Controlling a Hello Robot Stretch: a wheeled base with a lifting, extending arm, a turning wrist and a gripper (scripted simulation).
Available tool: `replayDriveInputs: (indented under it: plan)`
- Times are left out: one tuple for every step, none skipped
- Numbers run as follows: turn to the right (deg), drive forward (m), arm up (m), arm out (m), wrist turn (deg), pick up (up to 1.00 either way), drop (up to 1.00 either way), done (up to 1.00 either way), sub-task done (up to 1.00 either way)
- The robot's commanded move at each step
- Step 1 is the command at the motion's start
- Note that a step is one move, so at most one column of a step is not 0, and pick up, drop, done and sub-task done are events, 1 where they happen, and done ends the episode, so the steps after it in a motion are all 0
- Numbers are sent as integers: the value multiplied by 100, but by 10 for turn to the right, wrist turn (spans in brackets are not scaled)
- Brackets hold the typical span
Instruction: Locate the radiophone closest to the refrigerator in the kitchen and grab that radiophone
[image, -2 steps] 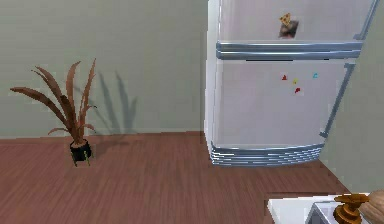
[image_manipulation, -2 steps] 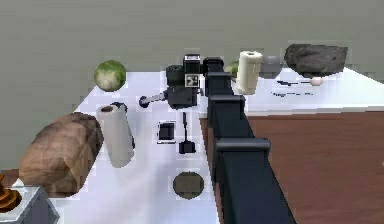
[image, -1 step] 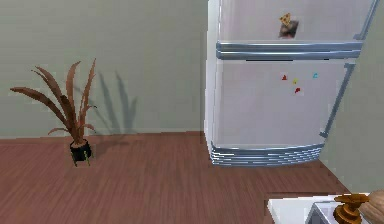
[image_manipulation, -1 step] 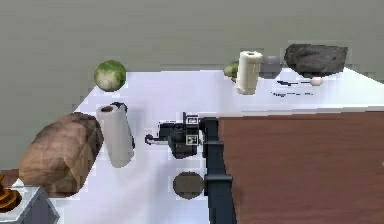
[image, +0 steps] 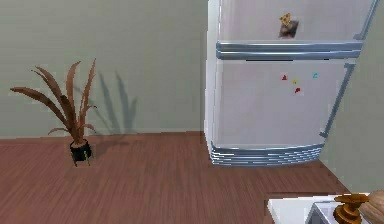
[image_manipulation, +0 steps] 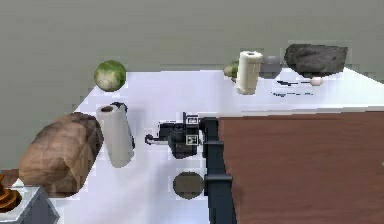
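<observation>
Jaws on the gripper (image_manipulation: 152, 138) give us no clue: we cannot tell how they stand, nor whether the 2 thin fingers (image_manipulation: 158, 134) hold anything. We see the gripper at the end of the dark arm (image_manipulation: 216, 172), above a white counter (image_manipulation: 150, 100), just right of a white paper roll (image_manipulation: 117, 133). We cannot say for sure where the radiophone is. A small dark blob (image_manipulation: 181, 146) sits at the gripper's body, and a round dark disc (image_manipulation: 188, 185) lies nearer, just left of the arm. A brown loaf (image_manipulation: 60, 152) lies near left, a green ball (image_manipulation: 110, 74) far left. Ahead, the refrigerator (image: 280, 90) stands right, with a potted plant (image: 72, 110) on the wooden floor (image: 150, 185) to its left.
</observation>
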Motion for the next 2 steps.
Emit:
replayDriveInputs:
  plan:
    - [0,0,10,0,0,0,0,0,0]
    - [0,0,0,0,0,0,0,100,0]
